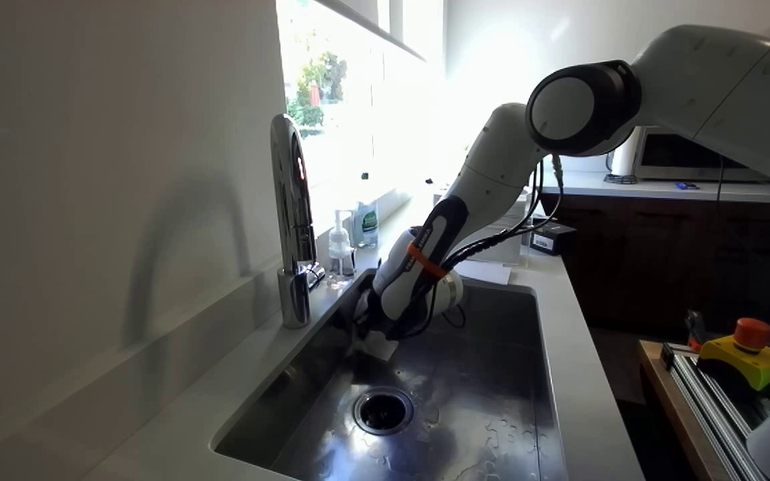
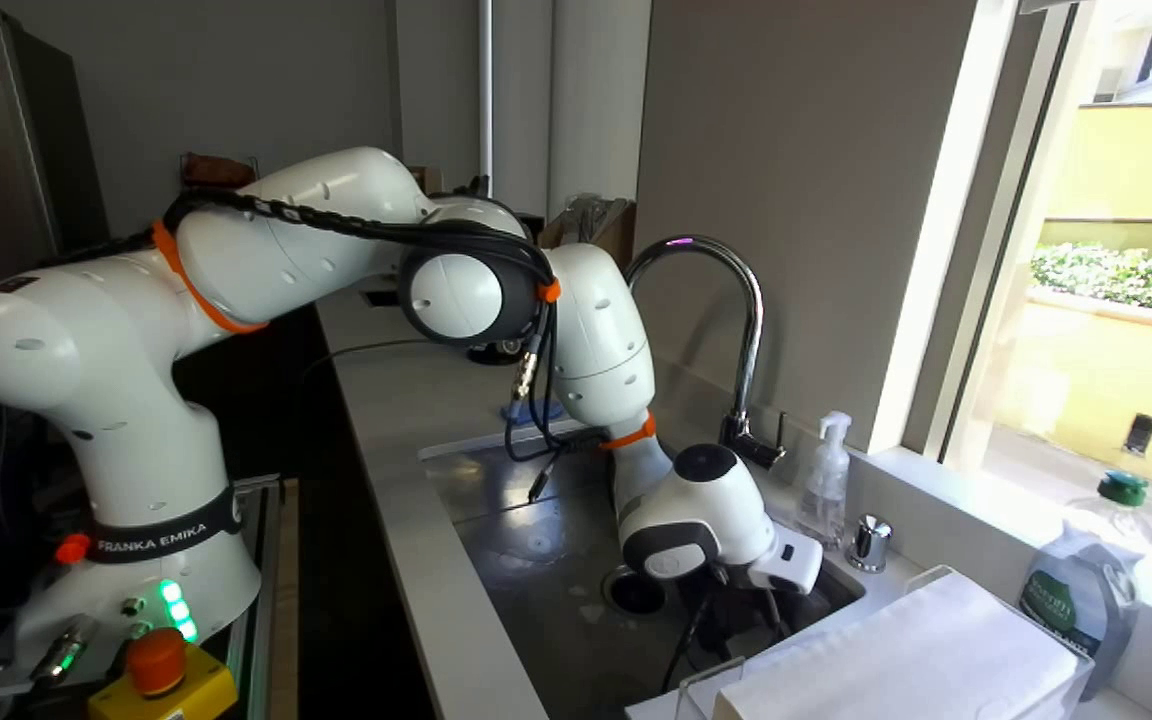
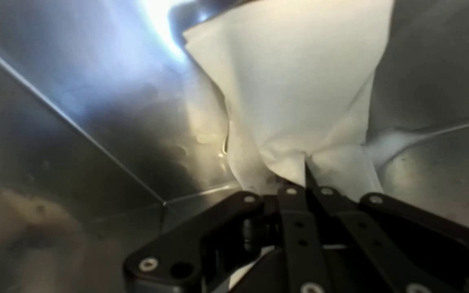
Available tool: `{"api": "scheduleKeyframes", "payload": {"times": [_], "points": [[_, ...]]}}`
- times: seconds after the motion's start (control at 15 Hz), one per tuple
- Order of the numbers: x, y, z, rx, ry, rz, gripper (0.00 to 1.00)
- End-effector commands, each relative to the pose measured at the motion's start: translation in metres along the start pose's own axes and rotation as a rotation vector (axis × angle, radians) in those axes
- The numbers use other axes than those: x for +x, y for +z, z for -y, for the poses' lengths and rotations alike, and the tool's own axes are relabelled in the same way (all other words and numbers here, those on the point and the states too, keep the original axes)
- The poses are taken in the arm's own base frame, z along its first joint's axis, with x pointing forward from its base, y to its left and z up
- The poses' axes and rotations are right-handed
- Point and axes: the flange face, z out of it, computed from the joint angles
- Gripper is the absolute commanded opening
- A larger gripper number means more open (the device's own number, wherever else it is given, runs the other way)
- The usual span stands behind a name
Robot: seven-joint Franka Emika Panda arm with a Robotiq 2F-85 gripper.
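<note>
A white sheet [image 3: 307, 81] was clamped in the gripper [image 3: 306, 183] inside the sink [image 1: 505, 310]

The fingers [image 3: 295, 228] were pressed together, and the near part of the sheet was caught between their tips, where it was gathered into creases. Ahead of that pinch, away from the gripper, the sheet was spread out in folded layers, and looser edges were seen on either side of the tips. In an exterior view, a pale corner was shown just below the gripper, near the side wall [image 1: 291, 394] by the faucet [image 1: 291, 214] and apart from the drain [image 1: 383, 411]. Whether the far end was resting on the sink floor [image 1: 472, 401] could not be made out with confidence. The robot arm [image 2: 601, 340] was bent down into the sink. On the counter [image 1: 241, 377], a pump bottle [image 2: 824, 490] was placed near the faucet, and a larger soap bottle [image 2: 1086, 590] was set farther along.
</note>
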Motion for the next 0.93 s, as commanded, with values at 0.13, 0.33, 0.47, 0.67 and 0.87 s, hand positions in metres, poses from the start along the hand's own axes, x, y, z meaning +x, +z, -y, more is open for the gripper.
{"api": "scheduleKeyframes", "payload": {"times": [0.13, 0.33, 0.47, 0.67, 0.87], "points": [[0.001, 0.012, -0.008, -0.022, 0.007, -0.03, 0.0], [-0.005, 0.017, -0.001, -0.008, 0.01, -0.009, 0.0], [-0.007, 0.018, 0.005, 0.003, 0.011, -0.002, 0.0], [-0.007, 0.015, 0.012, 0.014, 0.007, 0.004, 0.0], [-0.009, 0.011, 0.018, 0.025, 0.008, 0.019, 0.0]]}}
